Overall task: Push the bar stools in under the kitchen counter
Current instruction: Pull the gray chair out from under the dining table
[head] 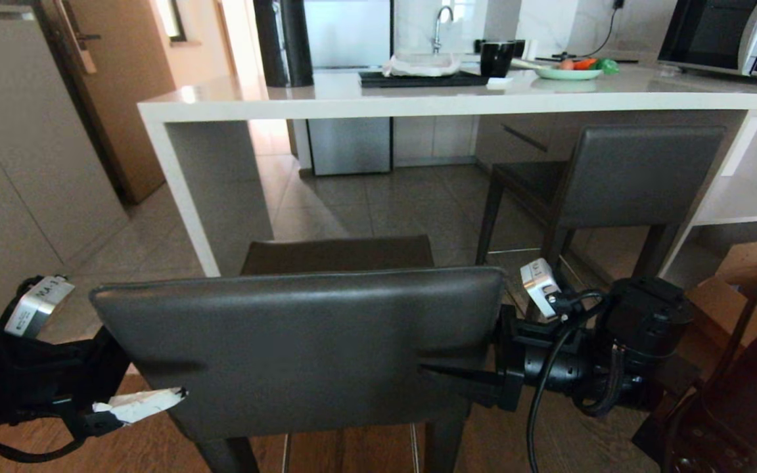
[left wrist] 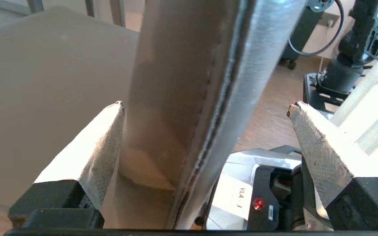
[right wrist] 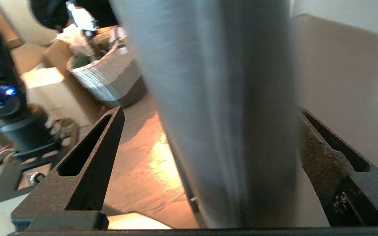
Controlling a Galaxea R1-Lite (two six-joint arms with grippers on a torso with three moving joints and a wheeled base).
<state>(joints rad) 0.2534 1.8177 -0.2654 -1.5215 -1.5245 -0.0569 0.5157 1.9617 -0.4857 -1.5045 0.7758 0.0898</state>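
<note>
Behind the near stool's backrest (head: pixel 299 348), left gripper (head: pixel 155 402) & right gripper (head: pixel 447 380) straddle its side edges w/ jaws wide, prob to shove it under the kitchen counter (head: pixel 418 105).

two bar stools: near one (head: pixel 299 348) by the camera, far one (head: pixel 621 177) on the right under the counter. one kitchen counter (head: pixel 378 102). two grippers: left gripper (head: pixel 138 405), right gripper (head: pixel 447 376), each with two fingers. on the counter: one black mug (head: pixel 497 58), one plate (head: pixel 568 73), one microwave (head: pixel 730 36). one faucet (head: pixel 442 23) far back.
</note>
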